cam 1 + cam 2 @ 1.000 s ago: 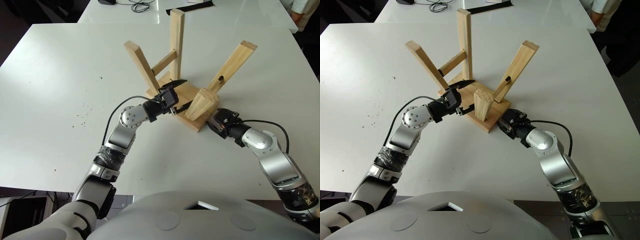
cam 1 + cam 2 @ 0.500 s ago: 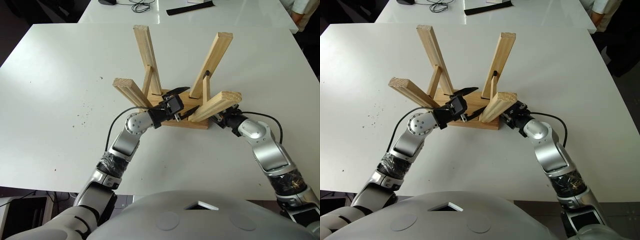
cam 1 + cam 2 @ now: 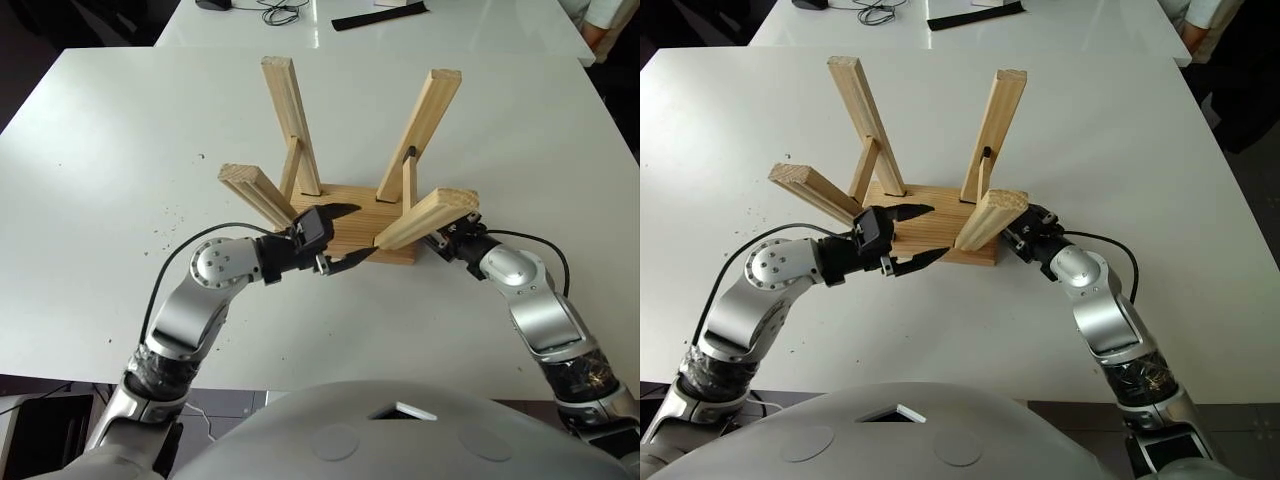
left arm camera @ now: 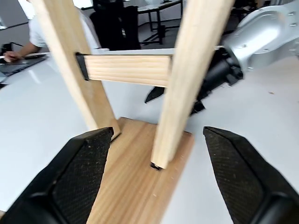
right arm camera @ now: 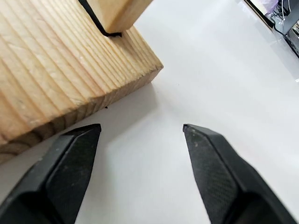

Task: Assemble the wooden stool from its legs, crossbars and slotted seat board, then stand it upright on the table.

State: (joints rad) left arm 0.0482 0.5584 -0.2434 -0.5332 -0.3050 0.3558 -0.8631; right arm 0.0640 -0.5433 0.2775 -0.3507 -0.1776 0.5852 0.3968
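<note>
L gripper (image 3: 348,232) is at the near edge of the seat board (image 3: 940,192). Its jaws are wide apart w/ nothing between them; one finger is over the board top, the other just off the near edge, contact unclear. R gripper (image 3: 1028,232) is at the board's near-right corner, partly behind the near-right leg (image 3: 425,215). Its jaws are apart & empty, w/ the board corner just ahead of them in the wrist view. The stool (image 3: 352,195) is assembled & upside down: board flat on the white desk (image 3: 120,150), 4 legs up & splayed outward. Near-left leg (image 3: 252,190) leans out past the board's left side. Far-left leg (image 3: 288,120) & far-right leg (image 3: 425,125) rise from nr the board's far edge. Left crossbar (image 3: 293,165) & right crossbar (image 3: 408,180) each join near & far legs above the board. Well beyond the board, a second desk (image 3: 470,25) carries a black strip (image 3: 380,17) & cables (image 3: 280,12).
</note>
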